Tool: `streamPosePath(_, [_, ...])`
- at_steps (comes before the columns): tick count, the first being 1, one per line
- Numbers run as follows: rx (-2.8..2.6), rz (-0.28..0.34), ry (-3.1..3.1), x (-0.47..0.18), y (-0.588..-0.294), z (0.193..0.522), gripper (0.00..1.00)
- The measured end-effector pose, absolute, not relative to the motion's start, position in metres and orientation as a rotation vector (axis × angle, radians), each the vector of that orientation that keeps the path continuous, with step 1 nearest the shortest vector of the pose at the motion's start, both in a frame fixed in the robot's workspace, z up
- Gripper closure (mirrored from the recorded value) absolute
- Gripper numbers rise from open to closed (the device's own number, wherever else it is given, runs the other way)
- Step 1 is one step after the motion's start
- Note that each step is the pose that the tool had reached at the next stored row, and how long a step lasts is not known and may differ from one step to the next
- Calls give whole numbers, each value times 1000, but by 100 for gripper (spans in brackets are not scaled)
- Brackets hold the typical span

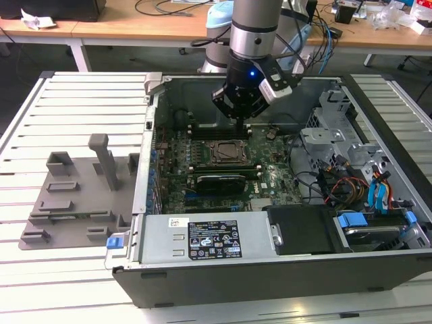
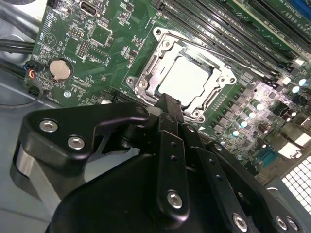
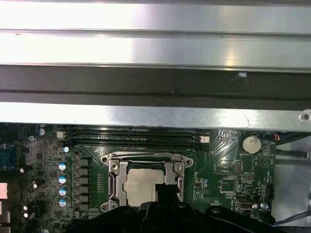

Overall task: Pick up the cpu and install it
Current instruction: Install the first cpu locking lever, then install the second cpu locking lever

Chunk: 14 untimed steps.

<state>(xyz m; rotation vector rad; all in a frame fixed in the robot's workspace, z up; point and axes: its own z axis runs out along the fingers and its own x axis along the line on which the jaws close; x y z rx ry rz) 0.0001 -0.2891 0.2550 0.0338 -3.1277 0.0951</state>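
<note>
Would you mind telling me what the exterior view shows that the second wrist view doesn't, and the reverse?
Exterior view alone: the whole open computer case, the grey plastic tray on the exterior view's left, and the arm above the board. Second wrist view alone: the round coin battery and the cpu lying pale inside its socket frame. Both share the motherboard and the gripper.

Pale matt metal cpu, shiny metal socket frame, glossy black plastic hand
</note>
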Motion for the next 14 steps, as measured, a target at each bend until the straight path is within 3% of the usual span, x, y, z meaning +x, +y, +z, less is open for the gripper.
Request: streamPosePath(14, [34,99,-3128,0,-289,270,89])
